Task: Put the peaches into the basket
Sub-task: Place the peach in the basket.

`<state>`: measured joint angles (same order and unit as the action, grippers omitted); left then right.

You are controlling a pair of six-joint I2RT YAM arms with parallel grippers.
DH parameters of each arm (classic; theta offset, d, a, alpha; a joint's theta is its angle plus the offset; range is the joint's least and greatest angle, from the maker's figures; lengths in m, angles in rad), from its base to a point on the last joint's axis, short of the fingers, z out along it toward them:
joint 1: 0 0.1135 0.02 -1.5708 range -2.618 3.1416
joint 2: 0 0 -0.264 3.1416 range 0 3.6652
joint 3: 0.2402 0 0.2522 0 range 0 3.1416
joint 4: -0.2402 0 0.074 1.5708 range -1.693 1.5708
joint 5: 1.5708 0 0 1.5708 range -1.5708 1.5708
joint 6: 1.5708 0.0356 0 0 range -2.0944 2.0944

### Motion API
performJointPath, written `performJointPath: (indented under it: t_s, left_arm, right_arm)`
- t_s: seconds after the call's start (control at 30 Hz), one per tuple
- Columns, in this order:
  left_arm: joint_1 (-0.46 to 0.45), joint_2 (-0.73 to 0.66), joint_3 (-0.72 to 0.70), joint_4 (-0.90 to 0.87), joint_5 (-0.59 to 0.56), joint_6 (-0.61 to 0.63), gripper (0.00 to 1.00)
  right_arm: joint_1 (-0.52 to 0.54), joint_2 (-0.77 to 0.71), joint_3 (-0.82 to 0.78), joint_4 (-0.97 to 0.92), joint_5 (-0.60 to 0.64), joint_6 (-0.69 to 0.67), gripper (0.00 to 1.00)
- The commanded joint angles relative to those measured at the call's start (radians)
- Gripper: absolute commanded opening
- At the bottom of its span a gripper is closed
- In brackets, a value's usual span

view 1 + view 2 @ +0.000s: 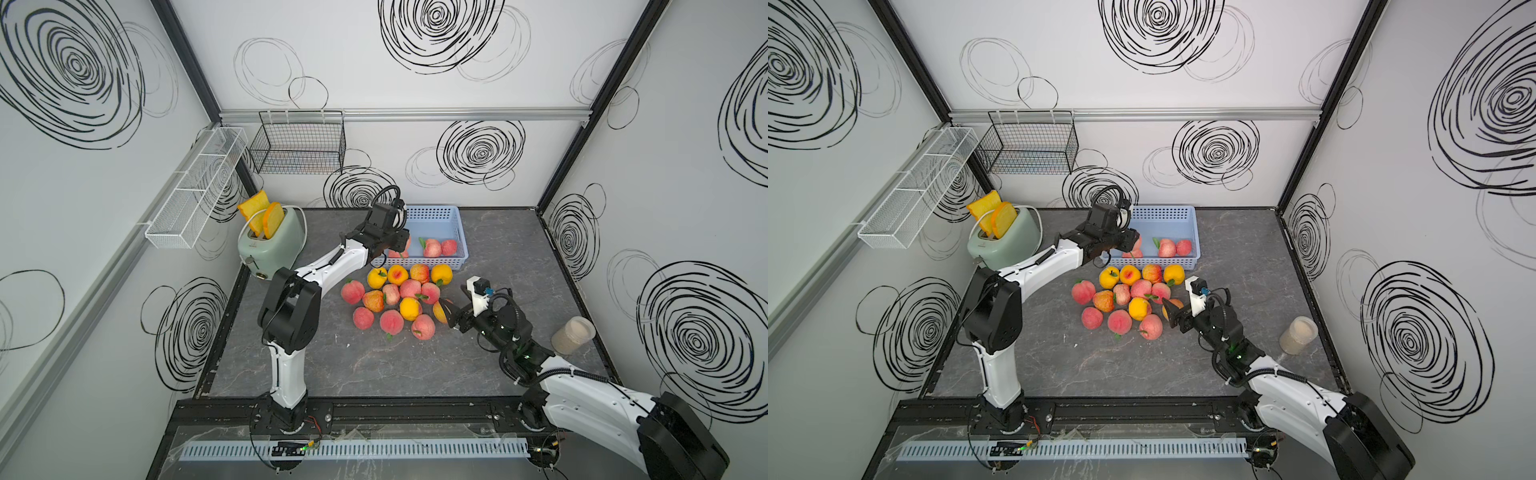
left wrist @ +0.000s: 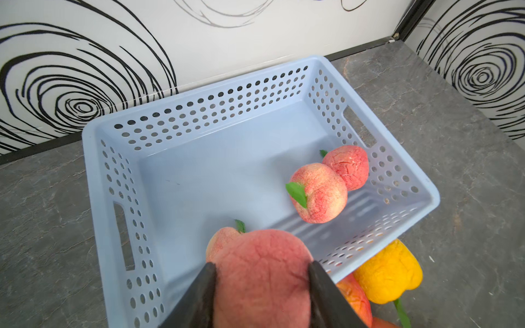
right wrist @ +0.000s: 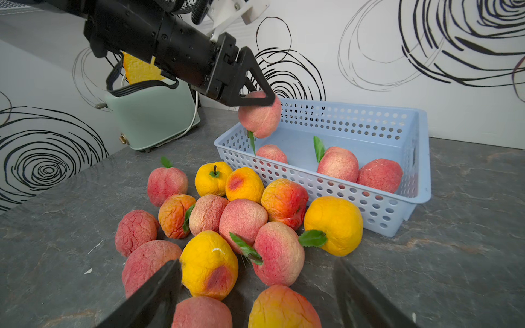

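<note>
One peach (image 2: 261, 272) over the basket (image 2: 93, 176)

Clenched between the left fingers (image 2: 199, 295), it hangs above the left end of the basket. Three peaches (image 2: 318, 196) lie inside. Right fingers (image 3: 153, 289) stand spread over the pile (image 3: 241, 221) on the table (image 3: 454, 255).

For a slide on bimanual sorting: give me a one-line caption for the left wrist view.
Left gripper holds a pink peach above the blue basket, where three peaches lie.

A mint-green toaster (image 1: 272, 243) holding two slices of toast (image 1: 262, 214) stands in the far left corner of the grey table (image 1: 374, 365), below a black wire rack (image 1: 297, 143) and a white mesh shelf (image 1: 195, 189); a jar (image 1: 572, 334) with pale contents sits at right.
</note>
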<state>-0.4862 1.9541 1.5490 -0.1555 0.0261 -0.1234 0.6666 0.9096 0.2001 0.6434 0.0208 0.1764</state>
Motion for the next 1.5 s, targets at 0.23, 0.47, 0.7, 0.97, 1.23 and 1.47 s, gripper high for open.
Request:
performJointPath:
  t_s: [0.23,0.47,0.7,0.97,1.23,1.47]
  left_arm:
    - [-0.005,0.088,0.023,0.08,-0.022,0.01,0.51]
    - [-0.005,0.106,0.022,0.088,-0.018,0.013,0.57]
    - [-0.005,0.079,-0.001,0.106,-0.012,0.011,0.75]
    - [-0.005,0.015,-0.037,0.127,0.017,0.005,0.85]
    - [0.003,-0.083,-0.089,0.149,0.077,0.004,0.95]
    - [0.024,-0.207,-0.158,0.151,0.133,0.01,0.99]
  right_arm:
    - [0.007,-0.014,-0.01,0.038,0.014,0.01,0.86]
    - [0.007,-0.013,-0.01,0.036,0.02,0.012,0.87]
    - [0.007,-0.008,-0.01,0.036,0.022,0.011,0.87]
    - [0.007,-0.008,-0.01,0.034,0.027,0.01,0.87]
    - [0.007,-0.008,-0.008,0.025,0.037,0.006,0.88]
    - [0.008,-0.001,-0.012,0.018,0.056,0.005,0.89]
